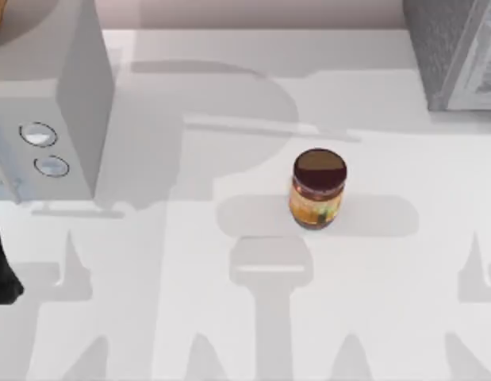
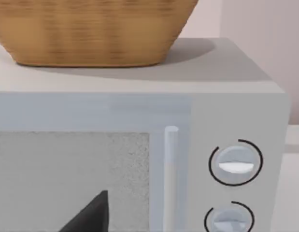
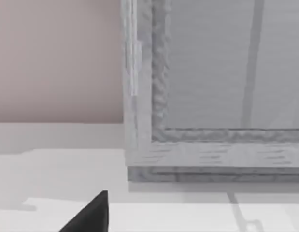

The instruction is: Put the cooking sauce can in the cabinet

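White table (image 1: 229,317) carries the cooking sauce can (image 1: 317,190), which stands upright near the middle, well apart from the microwave (image 1: 47,119) at the left and the cabinet (image 1: 455,51) at the far right corner. The can is a short cylinder with a dark brown round top, a reddish rim and an orange-yellow label with green marks. Neither arm is near it: a dark tip of the left gripper (image 2: 89,215) faces the microwave door, with a woven basket (image 2: 91,29) on top, and a dark tip of the right gripper (image 3: 89,215) faces the cabinet front; I cannot tell whether either is open or closed. The cabinet door looks closed, so carrying the can there first would likely knock it against the door. A squat, smooth can may also tip or slip if gripped off centre.
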`<action>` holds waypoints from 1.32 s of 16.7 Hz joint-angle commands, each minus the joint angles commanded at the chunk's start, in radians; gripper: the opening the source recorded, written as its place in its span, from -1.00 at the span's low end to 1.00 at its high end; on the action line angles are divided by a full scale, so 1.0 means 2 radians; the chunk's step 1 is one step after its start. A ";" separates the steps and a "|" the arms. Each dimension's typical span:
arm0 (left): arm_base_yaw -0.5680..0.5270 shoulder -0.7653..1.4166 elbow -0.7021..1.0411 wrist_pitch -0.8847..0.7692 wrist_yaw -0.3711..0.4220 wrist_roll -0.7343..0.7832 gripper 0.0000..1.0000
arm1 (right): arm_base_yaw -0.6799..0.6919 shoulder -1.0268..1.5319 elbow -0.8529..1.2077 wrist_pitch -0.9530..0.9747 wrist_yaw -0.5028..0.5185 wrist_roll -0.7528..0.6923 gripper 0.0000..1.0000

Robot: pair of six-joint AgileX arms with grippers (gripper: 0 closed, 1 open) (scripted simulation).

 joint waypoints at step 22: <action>0.000 0.000 0.000 0.000 0.000 0.000 1.00 | 0.043 0.765 0.338 0.188 -0.493 -0.183 1.00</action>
